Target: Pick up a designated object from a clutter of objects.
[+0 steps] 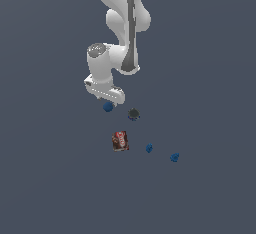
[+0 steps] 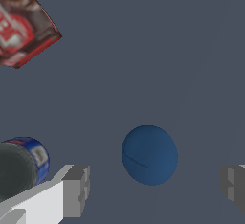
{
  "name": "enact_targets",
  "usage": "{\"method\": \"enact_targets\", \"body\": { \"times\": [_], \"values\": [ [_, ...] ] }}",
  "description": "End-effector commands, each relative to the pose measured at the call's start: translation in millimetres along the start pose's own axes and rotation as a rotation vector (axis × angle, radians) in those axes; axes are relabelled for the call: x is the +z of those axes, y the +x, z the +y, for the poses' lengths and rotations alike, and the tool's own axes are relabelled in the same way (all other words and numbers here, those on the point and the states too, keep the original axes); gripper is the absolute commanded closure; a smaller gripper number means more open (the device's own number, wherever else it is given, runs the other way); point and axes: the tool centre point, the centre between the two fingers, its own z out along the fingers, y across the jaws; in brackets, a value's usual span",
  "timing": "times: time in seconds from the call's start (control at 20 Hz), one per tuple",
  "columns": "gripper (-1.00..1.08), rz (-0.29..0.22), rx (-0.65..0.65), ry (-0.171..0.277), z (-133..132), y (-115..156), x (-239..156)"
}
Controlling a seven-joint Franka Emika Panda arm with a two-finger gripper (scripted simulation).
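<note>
I am lining up for the grasp: my tool (image 2: 154, 187) hangs wide open and empty over the blue ball (image 2: 150, 155), which lies between its fingers, beside the dark round can (image 1: 133, 113). Next I should descend, then close.

The blue ball (image 1: 107, 107) is smooth, round and solid blue; in the wrist view (image 2: 150, 155) a thin dark curved line crosses its surface. It rests on the plain grey ground, uppermost of the clutter in the exterior view. Near it, toward the exterior view's right, sits the dark grey-green round can (image 1: 133, 113), showing a blue label band in the wrist view (image 2: 21, 166). Lower lie the red-brown printed box (image 1: 120, 141) and two tiny lumpy blue pieces (image 1: 149, 148) (image 1: 174, 157).
</note>
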Motion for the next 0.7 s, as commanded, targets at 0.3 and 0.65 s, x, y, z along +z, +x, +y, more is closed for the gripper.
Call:
{"method": "enact_targets", "body": {
  "times": [0.3,0.65],
  "values": [
    [-0.92,0.002,0.016,-0.002,5.7,-5.9,5.6],
    [-0.92,0.002,0.017,-0.002,6.1,-6.6,19.4]
  ]
}}
